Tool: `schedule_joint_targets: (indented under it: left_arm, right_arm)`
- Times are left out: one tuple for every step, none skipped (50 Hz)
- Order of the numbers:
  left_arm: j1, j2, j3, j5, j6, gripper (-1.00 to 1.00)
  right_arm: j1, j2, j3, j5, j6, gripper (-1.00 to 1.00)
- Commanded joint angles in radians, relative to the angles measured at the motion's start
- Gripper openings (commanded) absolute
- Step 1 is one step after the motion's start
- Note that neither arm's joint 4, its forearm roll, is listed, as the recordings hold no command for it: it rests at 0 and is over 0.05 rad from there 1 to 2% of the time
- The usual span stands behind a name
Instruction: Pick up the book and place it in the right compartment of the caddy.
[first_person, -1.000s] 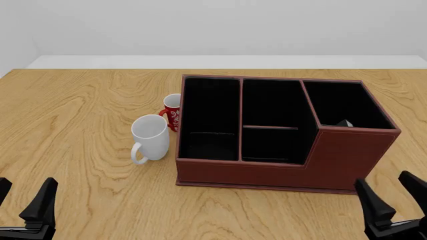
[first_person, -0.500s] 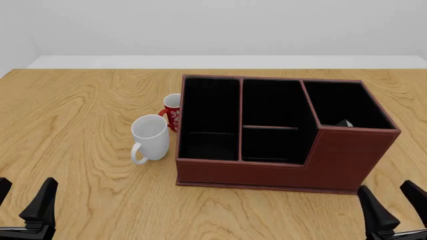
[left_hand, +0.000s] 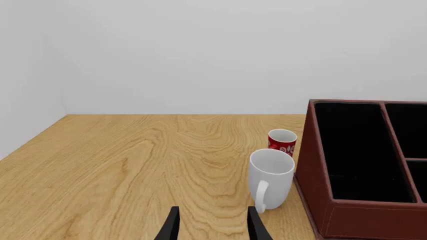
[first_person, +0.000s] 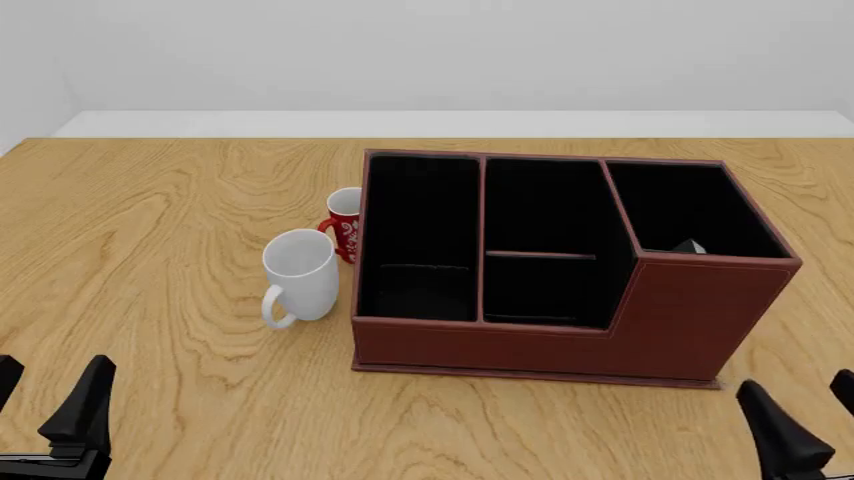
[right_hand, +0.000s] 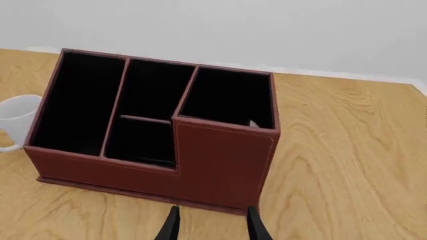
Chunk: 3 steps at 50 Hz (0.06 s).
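Front view: my left gripper (first_person: 47, 415) and right gripper (first_person: 814, 425) hang spread, holding nothing; black, pale-edged book (first_person: 689, 246) sits inside reddish-brown leather-look caddy (first_person: 561, 330).

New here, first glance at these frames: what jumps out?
The big reddish-brown caddy dominates centre-right of the table, with a pale sliver of the book just showing in the right compartment. Beside its left wall stand a white mug and, behind it, a red mug.

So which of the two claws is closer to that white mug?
Left. The left gripper sits at the table's near edge, in front of the white mug and slightly to its left. The right gripper is far across, beyond the caddy's right corner.
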Motion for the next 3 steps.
schedule_joint_targets:
  left_arm:
    - [0.000, 0.000, 0.000, 0.000, 0.000, 1.00]
    - [0.000, 0.000, 0.000, 0.000, 0.000, 1.00]
    - [0.000, 0.000, 0.000, 0.000, 0.000, 1.00]
  right_arm:
    - [-0.008, -0.001, -0.133, 0.204, -0.015, 1.00]
    - [0.001, -0.001, -0.158, 0.243, -0.008, 1.00]
    - [-0.001, -0.001, -0.174, 0.258, -0.013, 1.00]
